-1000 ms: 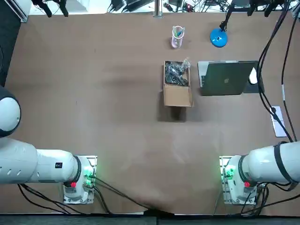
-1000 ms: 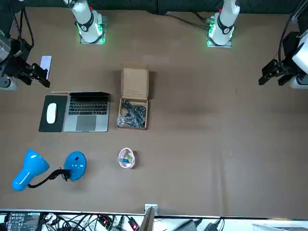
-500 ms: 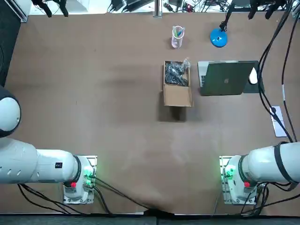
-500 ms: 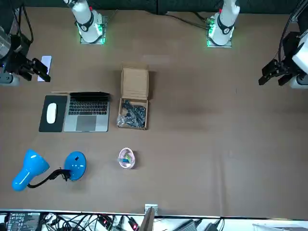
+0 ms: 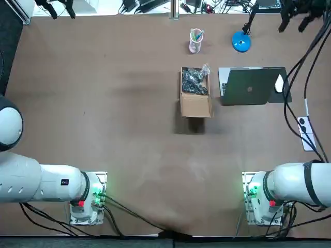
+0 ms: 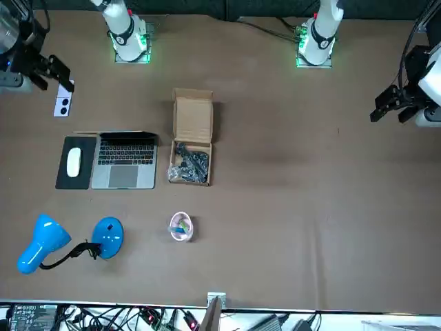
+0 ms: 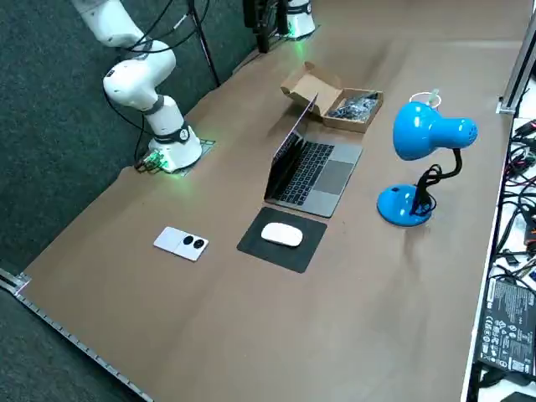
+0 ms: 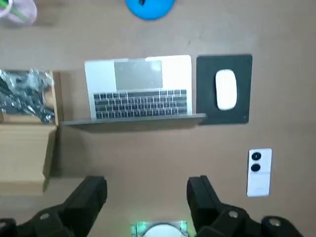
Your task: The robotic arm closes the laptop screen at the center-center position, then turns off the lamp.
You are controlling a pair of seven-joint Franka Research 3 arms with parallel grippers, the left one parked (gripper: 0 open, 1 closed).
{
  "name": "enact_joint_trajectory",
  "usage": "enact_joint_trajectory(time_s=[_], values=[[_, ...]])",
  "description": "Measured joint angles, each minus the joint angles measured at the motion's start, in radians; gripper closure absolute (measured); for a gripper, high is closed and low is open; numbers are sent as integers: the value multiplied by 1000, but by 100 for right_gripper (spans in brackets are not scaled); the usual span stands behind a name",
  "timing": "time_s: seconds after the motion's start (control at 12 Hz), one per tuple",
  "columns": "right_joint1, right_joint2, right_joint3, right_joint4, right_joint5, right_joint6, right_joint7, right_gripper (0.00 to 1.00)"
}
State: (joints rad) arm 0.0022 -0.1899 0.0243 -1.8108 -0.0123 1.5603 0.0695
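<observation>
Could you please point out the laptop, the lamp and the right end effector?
laptop (image 6: 125,153): front view, keyboard deck.
lamp (image 7: 423,132): right side view, blue shade.
right end effector (image 8: 145,183): right wrist view, midway between its open fingertips, above the table (image 8: 148,158).

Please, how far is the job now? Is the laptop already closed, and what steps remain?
Done: nothing yet. The laptop is open, with its screen upright.
In hand: the right gripper hangs open and empty, high above the table on the back side of the screen, touching nothing.
Left: push the screen down shut, then switch off the blue lamp. The pictures do not show whether the lamp is lit.
</observation>
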Motion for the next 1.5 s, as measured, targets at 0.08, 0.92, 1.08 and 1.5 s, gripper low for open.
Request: enact_joint_trajectory(time_s=[0.08,0.92,1.08,1.5], values=[[0,-37,0,-44,0,1,0,0],[21,-261,7,-389,16,120,-2,85],[27,-261,7,-417,17,156,-1,88],[40,-258,7,-566,18,339,2,98]])
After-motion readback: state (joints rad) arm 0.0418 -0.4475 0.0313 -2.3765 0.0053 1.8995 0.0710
